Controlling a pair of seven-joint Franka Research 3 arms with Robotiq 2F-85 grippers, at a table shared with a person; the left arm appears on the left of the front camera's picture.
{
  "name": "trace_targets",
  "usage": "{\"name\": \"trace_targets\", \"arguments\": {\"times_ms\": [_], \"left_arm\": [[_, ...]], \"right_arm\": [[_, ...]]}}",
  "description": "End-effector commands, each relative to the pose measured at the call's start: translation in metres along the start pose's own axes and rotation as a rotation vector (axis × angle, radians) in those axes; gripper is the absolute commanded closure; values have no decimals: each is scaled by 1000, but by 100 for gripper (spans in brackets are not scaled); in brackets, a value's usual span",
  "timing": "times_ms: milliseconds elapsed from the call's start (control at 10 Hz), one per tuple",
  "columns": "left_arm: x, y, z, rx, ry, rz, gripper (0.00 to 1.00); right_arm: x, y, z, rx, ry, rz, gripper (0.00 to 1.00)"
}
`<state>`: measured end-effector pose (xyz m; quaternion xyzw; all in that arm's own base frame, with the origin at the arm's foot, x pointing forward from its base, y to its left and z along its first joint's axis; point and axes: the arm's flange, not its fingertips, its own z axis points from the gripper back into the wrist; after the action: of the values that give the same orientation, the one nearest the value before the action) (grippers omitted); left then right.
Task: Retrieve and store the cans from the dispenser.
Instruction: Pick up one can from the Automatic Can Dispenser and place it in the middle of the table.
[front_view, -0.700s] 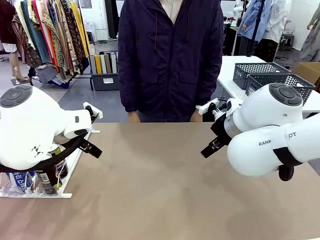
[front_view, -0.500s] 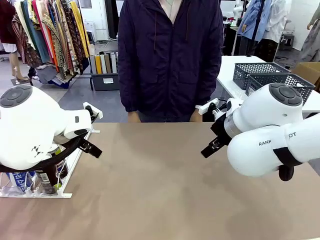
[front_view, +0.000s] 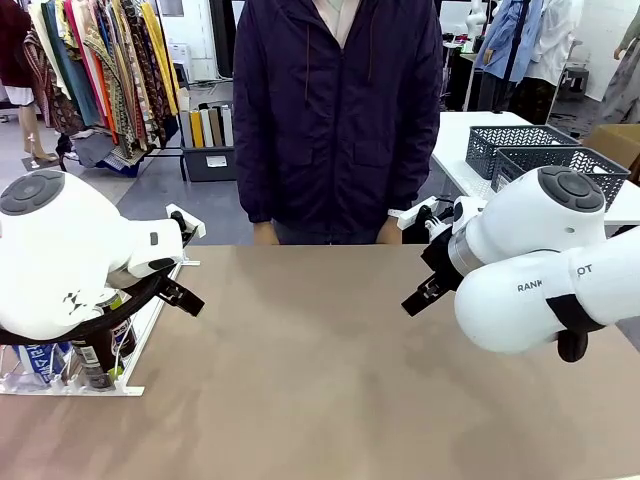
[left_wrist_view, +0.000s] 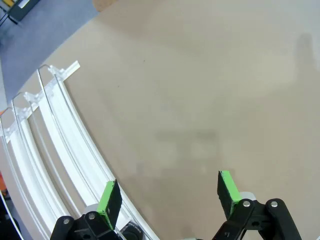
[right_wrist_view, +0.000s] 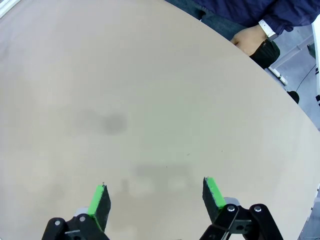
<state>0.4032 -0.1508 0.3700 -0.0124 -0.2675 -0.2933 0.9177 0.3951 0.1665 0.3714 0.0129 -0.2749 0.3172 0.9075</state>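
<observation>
The dispenser (front_view: 152, 318), a flat white and clear rack of long rails, lies at the table's left edge under my left arm. At its near end stand a dark can (front_view: 100, 355) and a blue-and-white can (front_view: 40, 362), partly hidden by the arm. In the left wrist view my left gripper (left_wrist_view: 169, 197) hangs open above bare table, with the dispenser's rails (left_wrist_view: 55, 145) curving along its left side. My right gripper (right_wrist_view: 156, 200) is open too, over bare tabletop on the right, with nothing between its green pads.
A person in a dark jacket stands at the far edge, with both hands (right_wrist_view: 252, 37) resting at the table's rim. Dark mesh baskets (front_view: 545, 150) sit on another table at the back right. The brown tabletop (front_view: 320, 370) stretches between both arms.
The person has shifted slightly to the left. Both arms and the cans stay where they were.
</observation>
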Motion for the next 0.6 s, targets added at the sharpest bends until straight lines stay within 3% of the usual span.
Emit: {"name": "trace_targets", "arguments": {"times_ms": [0, 500], "left_arm": [[0, 0, 0, 0, 0, -1, 0], [0, 0, 0, 0, 0, -1, 0]], "right_arm": [[0, 0, 0, 0, 0, 0, 0], [0, 0, 0, 0, 0, 0, 0]]}}
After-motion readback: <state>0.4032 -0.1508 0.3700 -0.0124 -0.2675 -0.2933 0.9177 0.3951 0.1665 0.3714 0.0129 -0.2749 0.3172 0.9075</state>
